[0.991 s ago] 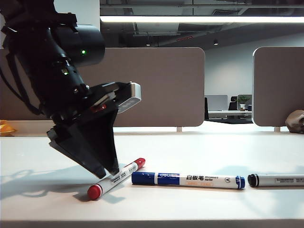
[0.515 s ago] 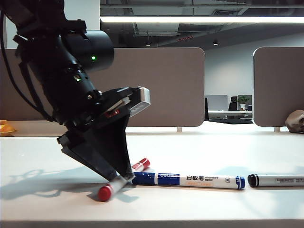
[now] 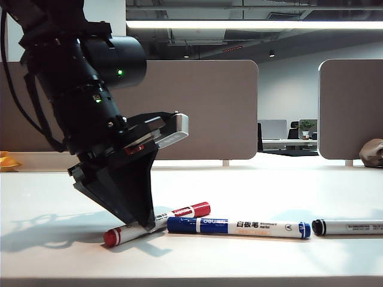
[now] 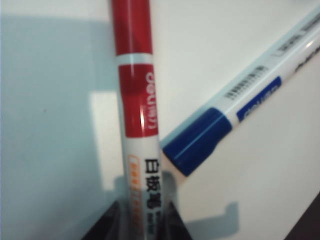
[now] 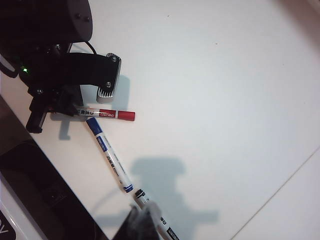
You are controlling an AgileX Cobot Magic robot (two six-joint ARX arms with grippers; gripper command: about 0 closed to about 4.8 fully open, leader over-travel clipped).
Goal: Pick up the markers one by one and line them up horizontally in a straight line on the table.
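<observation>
The desk (image 3: 269, 257) is a broad off-white surface with grey-brown partition panels (image 3: 203, 107) standing along its far edge.

The left arm (image 3: 78, 101) leans down over the left part of the desk, and its left hand (image 3: 142, 222) points at the surface with the tips down on the red marker (image 3: 157, 222). The fingers (image 4: 170, 225) sit on either side of the white barrel, narrowed around it and pressing against it, while the marker lies on the desk. Its red cap sticks out beyond the hand toward the blue marker (image 3: 238, 226), and its other red end shows on the hand's opposite side.

The blue marker lies flat just beyond the left hand, its near blue end almost touching the red marker's barrel. The black marker (image 3: 347, 226) lies further along the same line, well apart from the left hand.

The right hand (image 5: 140, 222) hangs above the desk over the black marker's end, not touching it; its jaws are closed with nothing between them.
</observation>
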